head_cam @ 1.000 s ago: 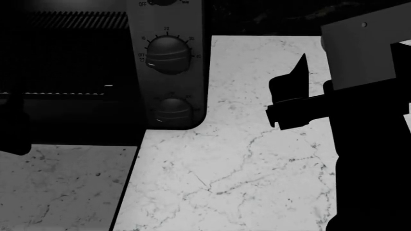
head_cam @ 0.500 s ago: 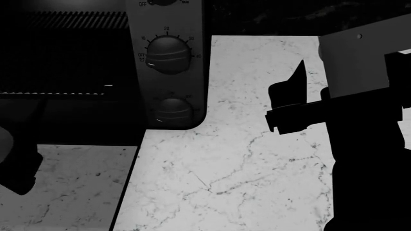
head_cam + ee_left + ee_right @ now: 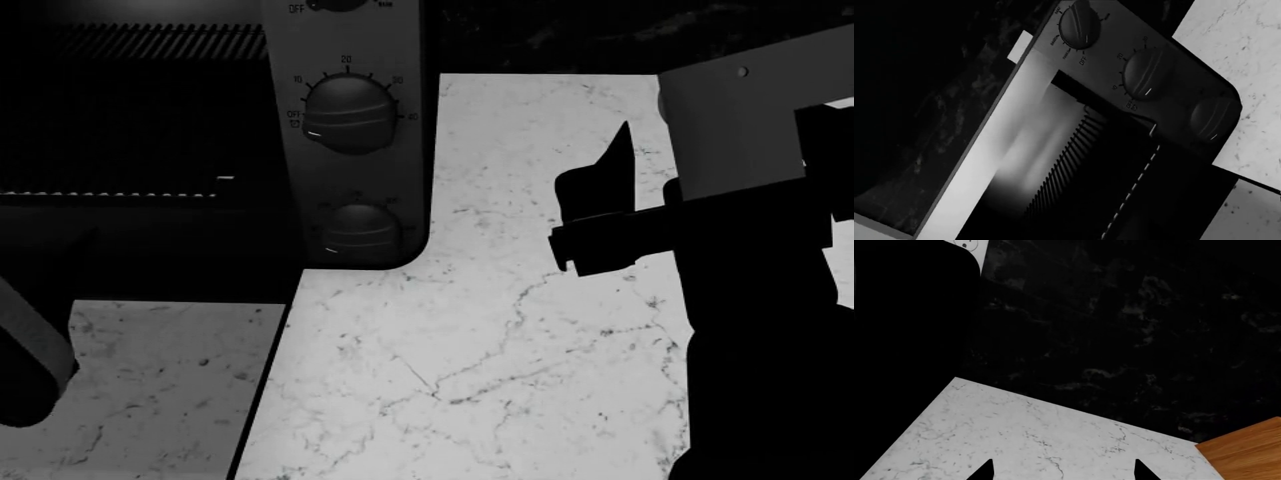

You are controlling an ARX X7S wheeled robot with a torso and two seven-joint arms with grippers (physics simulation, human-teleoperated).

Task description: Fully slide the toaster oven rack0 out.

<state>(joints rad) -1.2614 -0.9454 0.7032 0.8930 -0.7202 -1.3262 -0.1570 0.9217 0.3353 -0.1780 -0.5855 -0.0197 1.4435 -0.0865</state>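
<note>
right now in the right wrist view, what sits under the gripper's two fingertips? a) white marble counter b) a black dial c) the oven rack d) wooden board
a: both dark tips of the right gripper hang apart, holding nothing, over the white marble counter; wood shows only at one corner of that view.

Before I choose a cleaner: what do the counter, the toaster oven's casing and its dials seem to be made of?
The counter looks like polished white marble or an imitation: dark veins cross it. The toaster oven casing seems matte grey metal, with soft sheen along its frame. The dials look like black plastic, ridged; the render leaves this open.
</note>
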